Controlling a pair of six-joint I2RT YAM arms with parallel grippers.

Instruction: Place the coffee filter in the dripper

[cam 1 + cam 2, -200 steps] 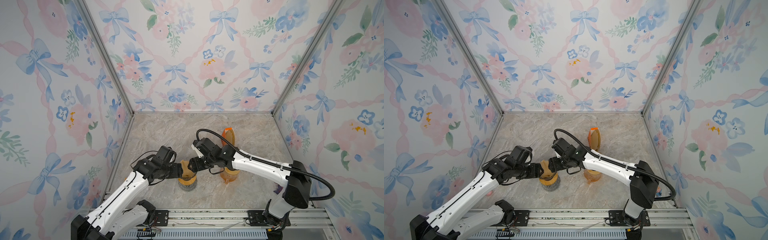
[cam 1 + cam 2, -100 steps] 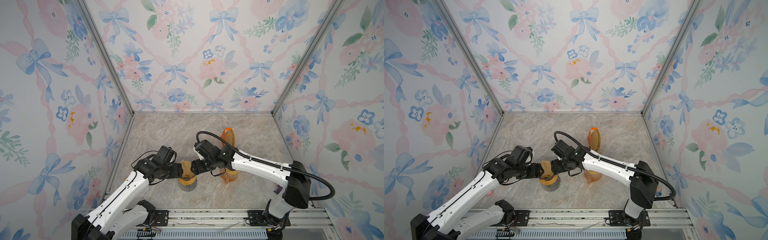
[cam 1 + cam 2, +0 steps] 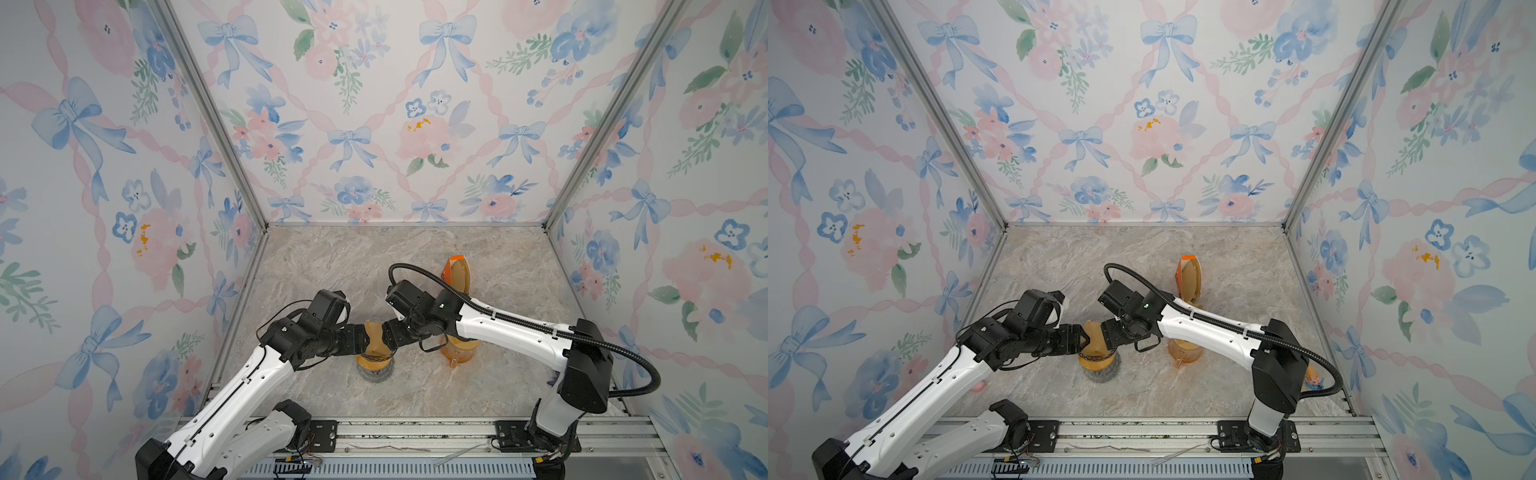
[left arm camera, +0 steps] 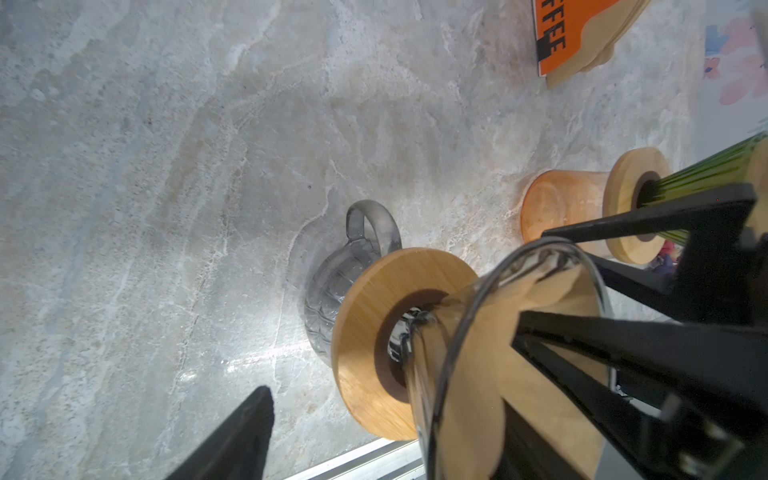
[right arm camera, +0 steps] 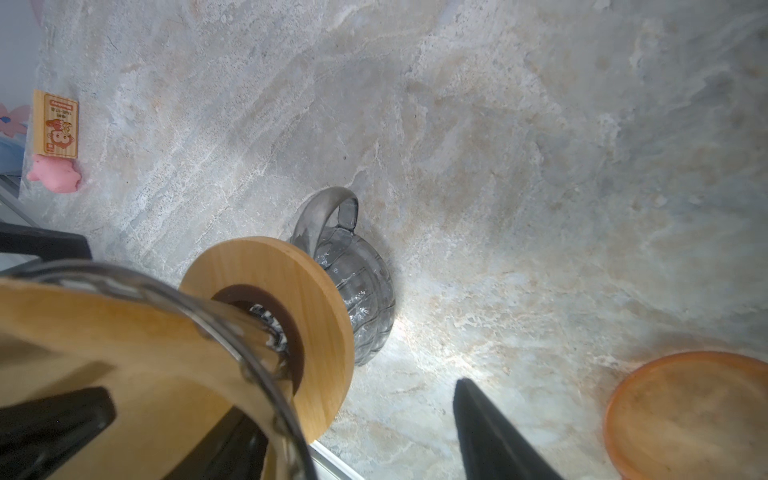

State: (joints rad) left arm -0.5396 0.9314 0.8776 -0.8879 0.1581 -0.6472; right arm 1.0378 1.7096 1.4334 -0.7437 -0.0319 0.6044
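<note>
A glass dripper [image 3: 376, 360] with a wooden collar [image 4: 374, 299] stands on a clear glass carafe [image 5: 365, 299] near the table's front. The brown paper coffee filter [image 3: 376, 334] stands in its cone, its top within the rim, in both top views [image 3: 1095, 337]. My left gripper [image 3: 365, 337] comes in from the left and my right gripper [image 3: 388, 332] from the right. Both are open. Each straddles the cone's wall, one finger outside [image 4: 249, 432] [image 5: 494, 432], the other inside the filter [image 4: 478, 395] [image 5: 104, 332] and mostly hidden.
An orange carafe [image 3: 457, 351] carrying a green ribbed dripper [image 4: 706, 174] stands just right of the glass one, under the right arm. A pack of filters [image 3: 457, 270] stands behind. A pink toy [image 5: 56, 176] and a wooden block [image 5: 56, 124] lie at the left wall. The metal rail [image 3: 415, 428] runs along the front.
The right gripper has turned slightly. The left arm has hardly moved. The filter stays in the cone.
</note>
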